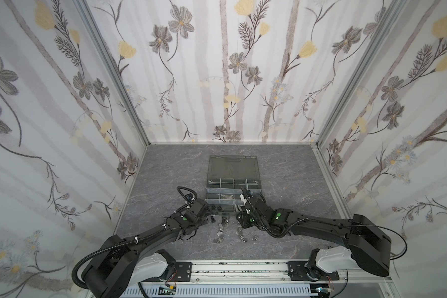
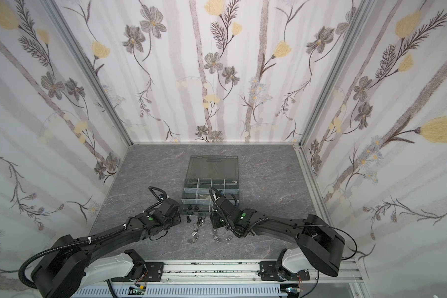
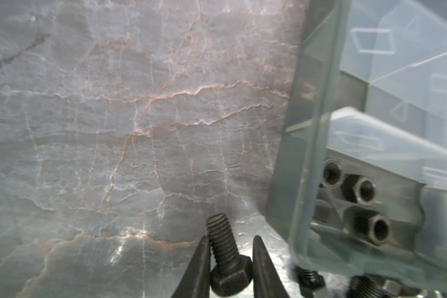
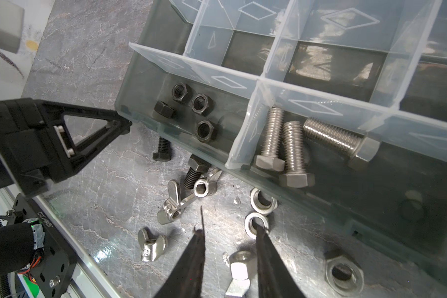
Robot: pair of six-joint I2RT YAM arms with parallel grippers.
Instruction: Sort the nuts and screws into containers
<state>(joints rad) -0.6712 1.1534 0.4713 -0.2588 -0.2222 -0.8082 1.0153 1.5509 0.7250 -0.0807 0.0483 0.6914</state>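
Black hex bolt [image 3: 226, 258]: clamped near its head in the left gripper [image 3: 230, 238], shank jutting forward over the table [image 3: 114, 129], just beside the organizer box [image 3: 307, 154] corner. Judged light, rigid and slippery; it sits skewed, so best gripped across the head flats. Right gripper [image 4: 230, 224]: jaws straddle a silver nut [image 4: 239, 267]; whether it is held cannot be told.

In the upper right of the frame we see the organizer box [image 4: 328, 206]: black nuts [image 4: 200, 104] in its corner compartment [image 4: 150, 85], silver screws [image 4: 293, 152] in the next. Below, black screws [image 4: 161, 149], wing nuts [image 4: 181, 203] and silver nuts [image 4: 263, 201] litter the tabletop [image 4: 101, 180]; the right gripper [image 4: 230, 232], jaws parted, straddles one silver nut at bottom centre.
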